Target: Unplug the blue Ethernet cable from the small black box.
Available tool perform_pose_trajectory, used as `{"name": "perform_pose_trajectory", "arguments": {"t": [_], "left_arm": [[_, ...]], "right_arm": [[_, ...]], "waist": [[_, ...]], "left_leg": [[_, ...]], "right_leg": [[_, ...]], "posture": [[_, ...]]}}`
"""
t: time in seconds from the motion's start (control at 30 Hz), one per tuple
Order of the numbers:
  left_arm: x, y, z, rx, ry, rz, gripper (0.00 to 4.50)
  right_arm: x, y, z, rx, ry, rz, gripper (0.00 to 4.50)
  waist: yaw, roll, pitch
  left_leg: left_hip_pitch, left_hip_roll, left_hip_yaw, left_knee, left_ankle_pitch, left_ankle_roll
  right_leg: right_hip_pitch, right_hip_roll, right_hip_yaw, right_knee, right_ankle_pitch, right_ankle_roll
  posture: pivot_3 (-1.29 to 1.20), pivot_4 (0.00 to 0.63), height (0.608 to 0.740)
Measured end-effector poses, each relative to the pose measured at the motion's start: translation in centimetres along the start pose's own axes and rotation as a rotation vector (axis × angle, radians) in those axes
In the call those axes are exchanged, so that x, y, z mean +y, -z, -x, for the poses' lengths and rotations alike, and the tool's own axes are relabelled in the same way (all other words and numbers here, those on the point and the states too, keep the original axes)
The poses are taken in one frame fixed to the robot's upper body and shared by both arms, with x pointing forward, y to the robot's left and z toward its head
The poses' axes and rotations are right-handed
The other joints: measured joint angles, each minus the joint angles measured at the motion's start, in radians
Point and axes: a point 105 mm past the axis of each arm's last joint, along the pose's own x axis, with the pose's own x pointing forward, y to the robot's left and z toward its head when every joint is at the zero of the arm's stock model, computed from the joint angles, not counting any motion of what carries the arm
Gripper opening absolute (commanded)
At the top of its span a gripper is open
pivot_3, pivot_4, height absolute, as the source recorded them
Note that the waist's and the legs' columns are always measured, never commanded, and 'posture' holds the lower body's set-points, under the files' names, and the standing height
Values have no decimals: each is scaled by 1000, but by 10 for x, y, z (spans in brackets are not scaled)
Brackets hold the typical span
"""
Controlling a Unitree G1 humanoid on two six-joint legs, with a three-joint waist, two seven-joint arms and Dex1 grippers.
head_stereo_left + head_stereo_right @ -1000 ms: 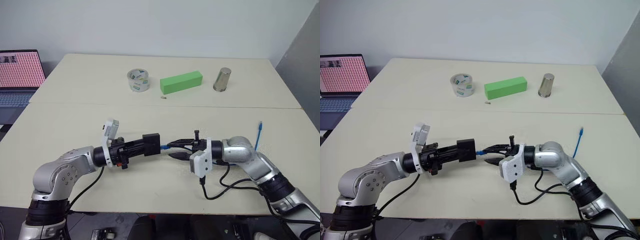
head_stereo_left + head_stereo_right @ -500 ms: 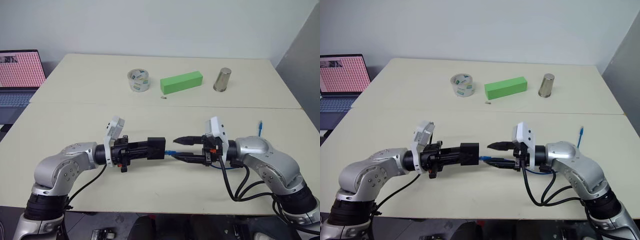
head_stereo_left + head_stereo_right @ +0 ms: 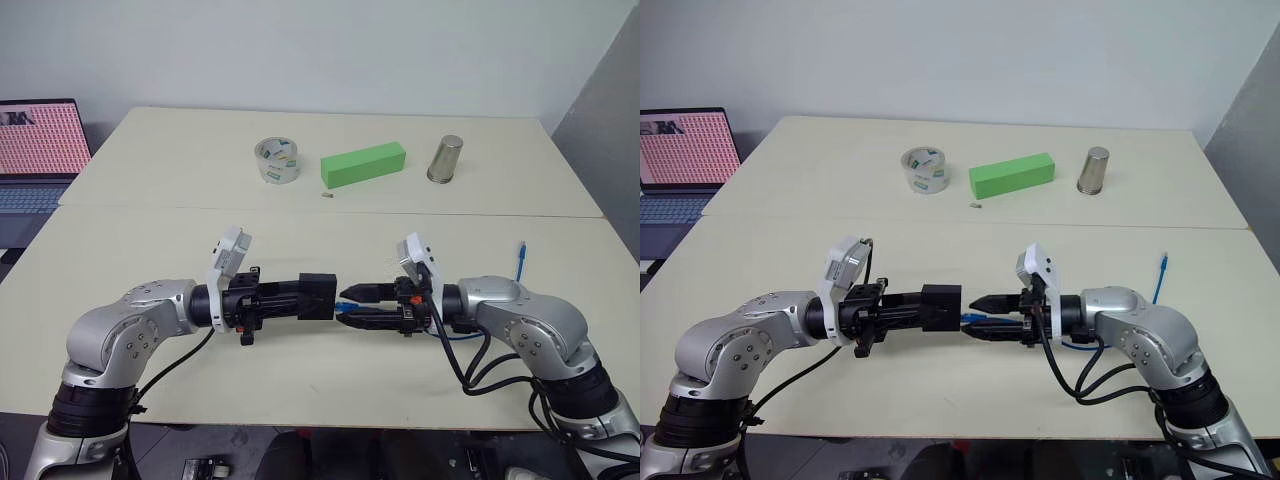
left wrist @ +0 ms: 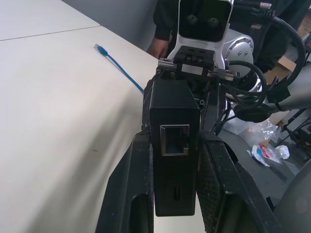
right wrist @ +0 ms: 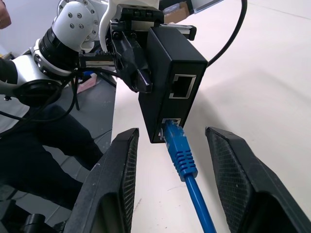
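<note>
Head views, box: the left end effector (image 3: 318, 297) is clamped on a small black box (image 3: 316, 296), holding it up above the near part of the tabletop (image 3: 150, 240), sockets turned toward the other arm so the plug can be reached.
Head views, cable: a blue cable (image 3: 343, 306) runs from the box's face between the fingers of the right end effector (image 3: 346, 302) and on toward the tabletop's right edge, where its free plug lies.
Head views, far side: a tape roll (image 3: 277, 160), green block (image 3: 363, 163) and metal cup (image 3: 444, 159) sit well apart near the far edge, clear of the work.
Left wrist view: the two black fingers (image 4: 133, 184) press the box's flanks, leaving an empty socket (image 4: 174, 140) exposed; the cable's far plug rests near the tabletop's edge.
Right wrist view: the right fingers (image 5: 112, 179) stand apart on either side of the blue plug (image 5: 174, 138), touching neither it nor the box; the plug is still seated in the lower socket.
Judgement: the wide stance likely lines up a pinch on the plug while the left arm braces the box against the pull.
</note>
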Motion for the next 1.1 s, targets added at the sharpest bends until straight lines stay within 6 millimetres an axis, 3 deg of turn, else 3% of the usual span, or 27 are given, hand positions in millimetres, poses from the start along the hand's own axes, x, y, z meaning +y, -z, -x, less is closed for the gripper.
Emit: {"name": "perform_pose_trajectory", "arguments": {"t": [0.33, 0.9, 1.1], "left_arm": [[-2, 0, 0, 3, 2, -6, 775], [-7, 3, 1, 32, 30, -51, 775], [3, 8, 14, 73, -32, -66, 775]], "right_arm": [[1, -1, -1, 3, -21, 4, 98], [2, 1, 1, 44, -72, 12, 86], [-10, 7, 24, 121, 10, 24, 17]], "waist": [[0, 0, 0], [0, 0, 0], [1, 0, 0]], "left_leg": [[0, 0, 0, 0, 0, 0], [0, 0, 0, 0, 0, 0], [0, 0, 0, 0, -2, 3]], "right_leg": [[0, 0, 0, 0, 0, 0], [0, 0, 0, -1, 0, 0], [0, 0, 0, -1, 0, 0]], "posture": [[0, 150, 740], [0, 150, 740], [0, 150, 740]]}}
